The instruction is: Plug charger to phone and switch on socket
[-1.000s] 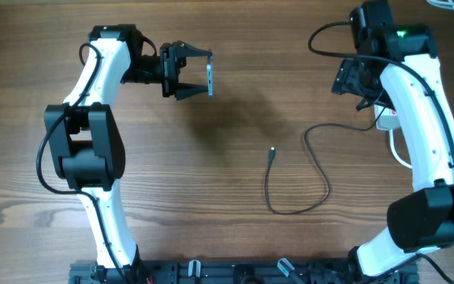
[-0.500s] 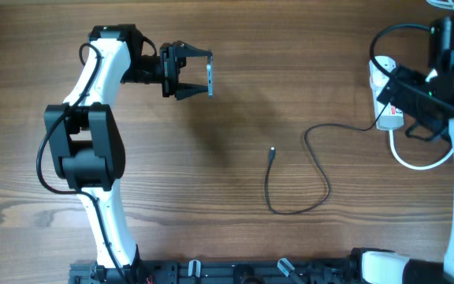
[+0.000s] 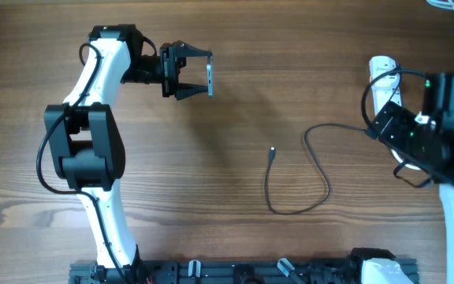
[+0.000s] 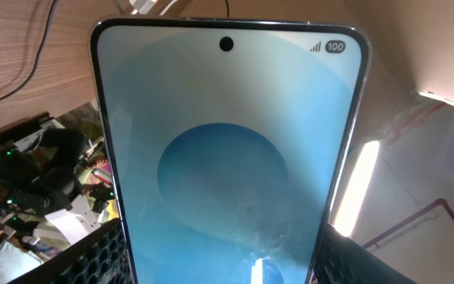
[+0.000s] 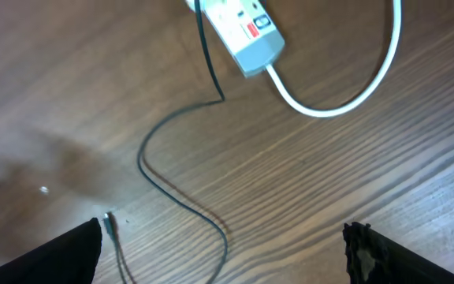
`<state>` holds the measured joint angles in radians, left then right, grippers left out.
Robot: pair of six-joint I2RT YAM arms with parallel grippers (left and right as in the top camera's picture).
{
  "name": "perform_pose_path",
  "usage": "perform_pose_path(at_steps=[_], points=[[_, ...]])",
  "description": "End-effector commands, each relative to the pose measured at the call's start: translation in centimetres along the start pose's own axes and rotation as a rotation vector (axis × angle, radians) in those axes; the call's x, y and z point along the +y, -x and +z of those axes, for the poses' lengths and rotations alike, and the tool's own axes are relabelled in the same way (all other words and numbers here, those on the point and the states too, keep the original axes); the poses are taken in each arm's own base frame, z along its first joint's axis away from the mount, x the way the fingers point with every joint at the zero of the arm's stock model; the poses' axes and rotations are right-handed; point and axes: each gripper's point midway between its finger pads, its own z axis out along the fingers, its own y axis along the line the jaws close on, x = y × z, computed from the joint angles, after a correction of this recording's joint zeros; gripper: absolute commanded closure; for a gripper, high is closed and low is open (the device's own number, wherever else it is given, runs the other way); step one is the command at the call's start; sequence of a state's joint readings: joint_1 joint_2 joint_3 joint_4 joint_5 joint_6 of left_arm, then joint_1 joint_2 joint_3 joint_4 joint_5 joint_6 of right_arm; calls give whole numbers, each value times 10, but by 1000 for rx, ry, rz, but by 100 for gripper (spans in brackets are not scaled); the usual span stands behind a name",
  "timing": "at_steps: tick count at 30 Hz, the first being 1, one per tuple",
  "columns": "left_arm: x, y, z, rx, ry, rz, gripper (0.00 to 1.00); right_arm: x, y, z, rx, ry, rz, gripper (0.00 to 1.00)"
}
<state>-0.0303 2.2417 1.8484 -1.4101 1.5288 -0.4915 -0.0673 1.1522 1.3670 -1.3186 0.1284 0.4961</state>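
Overhead: left pincer [image 3: 199,75] at 10 o'clock, clamped on the phone [image 3: 210,79], which shows edge-on as a thin grey strip. It is held off the counter [image 3: 211,197], with a faint shadow toward 4 o'clock of it. Charger [image 3: 326,183] lies loose on the wood right of centre. Its connector tip [image 3: 272,152] sits just past centre toward 3 o'clock; the cable loops down to 5 o'clock, then climbs toward the socket [image 3: 381,72] at 2 o'clock. Tip and phone well apart. Right arm [image 3: 420,138] covers the socket's lower end; its jaws cannot be read from above. Left wrist: phone fills the frame, screen pale blue with a darker disc, punch-hole camera at 12 o'clock, black finger pads [image 4: 93,256] flanking it at 7 and 5 o'clock. Right wrist: right pincer [image 5: 225,229] spread wide, nothing between the fingers, one at 7 and one at 5 o'clock. Socket at 12 o'clock, red mark [image 5: 252,30] on it; white cord [image 5: 345,102] curves from its end toward 2 o'clock. Charger cable runs from the socket down to 7 o'clock. The tip lies on the counter, seen just beside the 7 o'clock finger; the finger is well above it, not touching.
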Motion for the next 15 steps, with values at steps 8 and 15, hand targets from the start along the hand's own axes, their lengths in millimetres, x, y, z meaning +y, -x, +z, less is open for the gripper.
perform_pose_path(at_steps=[8,15], points=[[-17,-18,-8,13,-53,55,30,6,3,-9,-36,51,7,0],[-17,-18,-7,13,-52,55,30,56,-6,-18,16,336,-140,0]])
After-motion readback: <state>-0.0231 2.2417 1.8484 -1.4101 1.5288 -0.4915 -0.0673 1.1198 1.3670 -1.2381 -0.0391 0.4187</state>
